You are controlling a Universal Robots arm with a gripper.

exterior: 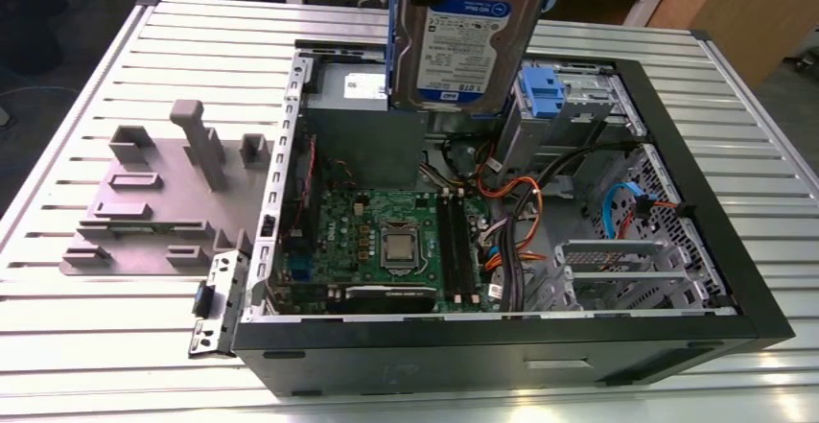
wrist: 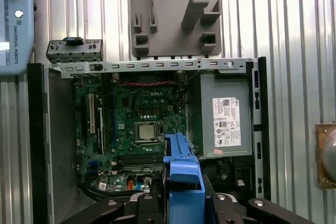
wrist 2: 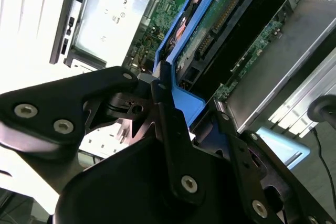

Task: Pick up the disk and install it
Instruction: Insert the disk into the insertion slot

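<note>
Exterior view shows the disk (exterior: pixel 467 39) hanging on edge above the far end of the open computer case (exterior: pixel 716 183), with its white-and-blue label facing the camera. It looks clear of everything beneath it. Its lower edge sits over the grey power supply (exterior: pixel 348 106), and the blue latch (exterior: pixel 543 92) with its metal cage (exterior: pixel 582 106) lies just to the exterior view's right.

In the second wrist view the gripper (wrist 2: pixel 186 106) is clenched on the disk's blue carrier frame (wrist 2: pixel 185 100). The black fingers (wrist 2: pixel 167 124) press on either side of the frame, and the drive's green circuit board runs away from them. The first wrist view looks straight down past the same blue frame (wrist: pixel 182 171) into the case, onto the motherboard (wrist: pixel 136 124) and the labelled power supply (wrist: pixel 226 119).

Beside the case, on the slatted table (exterior: pixel 77 346), sits a grey fixture plate (exterior: pixel 153 202) with a thin green memory stick in its slots.

Judging from this, the pick-up is done and the work is in the carrying stage. The disk is in the air over the case and not yet in any bay.

Seating it would call for turning the drive out of this on-edge hang so the carrier rails line up with a bay's guides. It would then have to slide in squarely, clear of the orange and black cables (exterior: pixel 512 198) bunched between the motherboard and the drive cages. I cannot tell from these views which bay is meant to take it.
</note>
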